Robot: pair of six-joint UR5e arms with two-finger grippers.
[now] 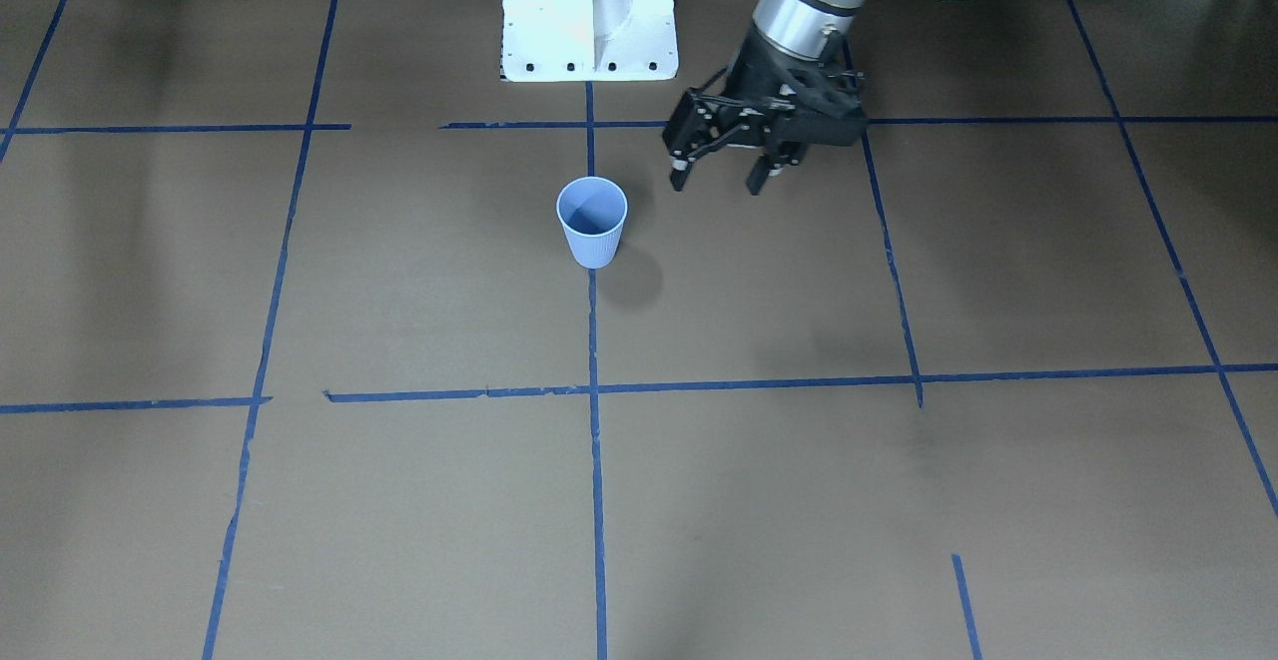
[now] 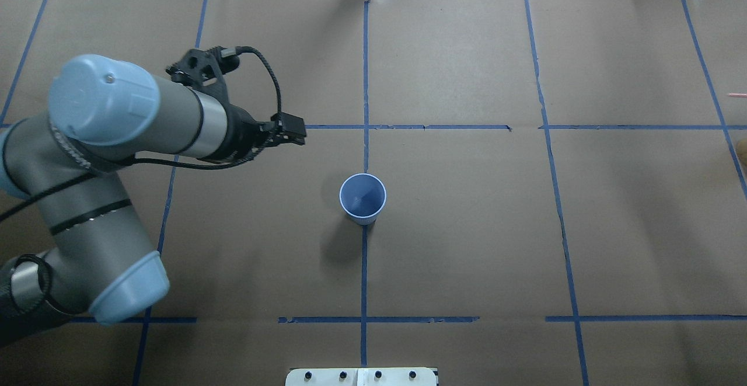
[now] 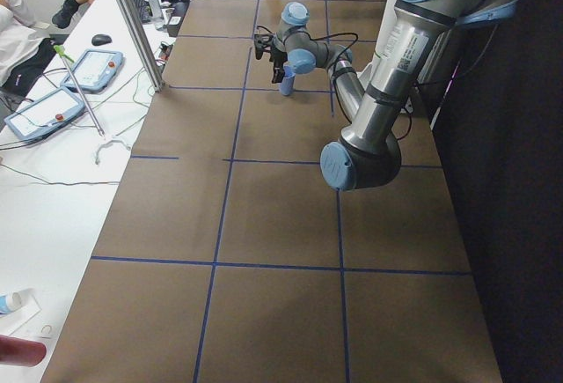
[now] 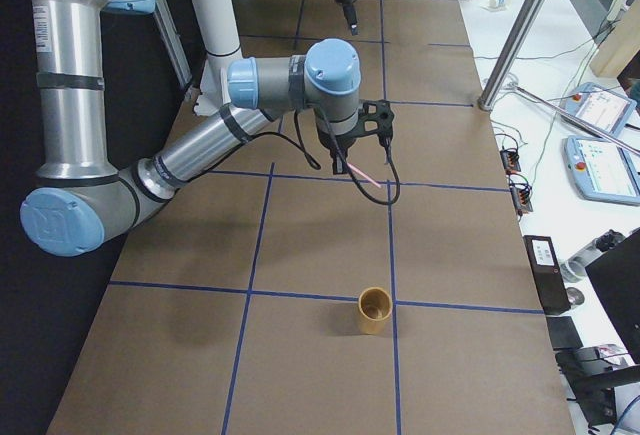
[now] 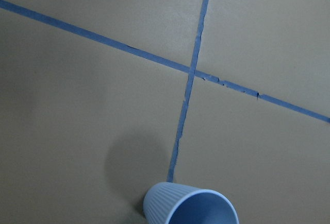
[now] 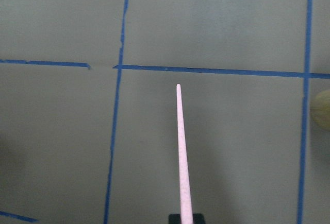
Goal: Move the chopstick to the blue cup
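Observation:
The blue cup [image 1: 593,223] stands upright and empty on a tape line near the table's middle; it also shows in the overhead view [image 2: 362,198] and the left wrist view [image 5: 191,206]. My left gripper [image 1: 718,183] is open and empty, held above the table beside the cup, toward my left. My right gripper [image 4: 338,163] is far off to my right. It is shut on one end of the pale pink chopstick [image 4: 364,176], which slants down and out above the paper. The right wrist view shows the chopstick [image 6: 180,152] pointing away, its tip in the air.
A brown cup [image 4: 374,310] stands near the table's right end, beyond the right gripper. Blue tape lines grid the brown paper. The white robot base plate [image 1: 589,51] is behind the blue cup. Operator pendants and cables lie on the side desk [image 4: 600,165].

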